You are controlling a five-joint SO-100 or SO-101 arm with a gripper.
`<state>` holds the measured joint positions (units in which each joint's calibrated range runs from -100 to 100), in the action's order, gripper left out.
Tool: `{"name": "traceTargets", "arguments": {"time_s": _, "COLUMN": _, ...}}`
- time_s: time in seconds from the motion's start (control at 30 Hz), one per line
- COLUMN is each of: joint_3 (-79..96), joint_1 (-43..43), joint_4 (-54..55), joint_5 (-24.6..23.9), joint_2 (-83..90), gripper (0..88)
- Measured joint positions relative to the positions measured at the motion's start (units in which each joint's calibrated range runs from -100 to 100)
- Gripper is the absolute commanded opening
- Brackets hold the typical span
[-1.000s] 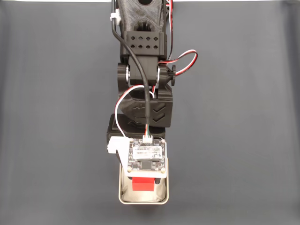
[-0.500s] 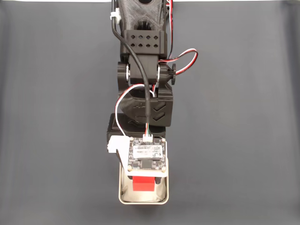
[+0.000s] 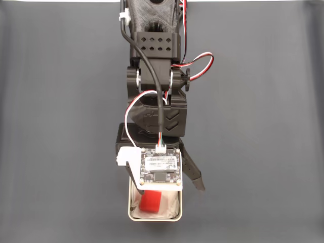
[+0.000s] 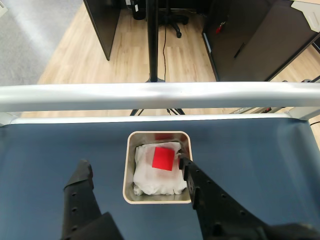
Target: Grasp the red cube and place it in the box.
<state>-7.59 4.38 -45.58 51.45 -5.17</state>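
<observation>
In the wrist view the end effector [image 4: 135,167] hangs above the box [image 4: 128,172] on the dark table [image 4: 50,145] with its fingers spread wide, the red cube [image 4: 163,158] lying free on the box's white lining.

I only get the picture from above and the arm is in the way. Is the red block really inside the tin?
Observer: Yes. In the wrist view the red cube lies on the white lining inside the box.
Operator: Is the claw squeezing it?
Observer: No. The gripper is open, one finger out over the dark mat, well left of the box.
Operator: And the other finger?
Observer: Its tip sits at the box's right rim, apart from the cube.
</observation>
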Motion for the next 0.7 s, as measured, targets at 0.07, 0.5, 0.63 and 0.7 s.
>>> {"name": "traceTargets", "arguments": {"time_s": 0.07, "joint_3": 0.0, "joint_1": 0.0, "joint_4": 0.0, "joint_5": 0.0, "joint_2": 0.0, "gripper": 41.3}}
{"name": "traceTargets", "arguments": {"time_s": 0.5, "joint_3": 0.0, "joint_1": 0.4, "joint_4": 0.8, "joint_5": 0.0, "joint_2": 0.0, "gripper": 41.4}}
{"name": "traceTargets", "arguments": {"time_s": 0.63, "joint_3": 0.0, "joint_1": 0.4, "joint_4": 1.0, "joint_5": 0.0, "joint_2": 0.0, "gripper": 41.4}}
{"name": "traceTargets", "arguments": {"time_s": 0.7, "joint_3": 0.0, "joint_1": 0.4, "joint_4": 1.0, "joint_5": 0.0, "joint_2": 0.0, "gripper": 41.4}}
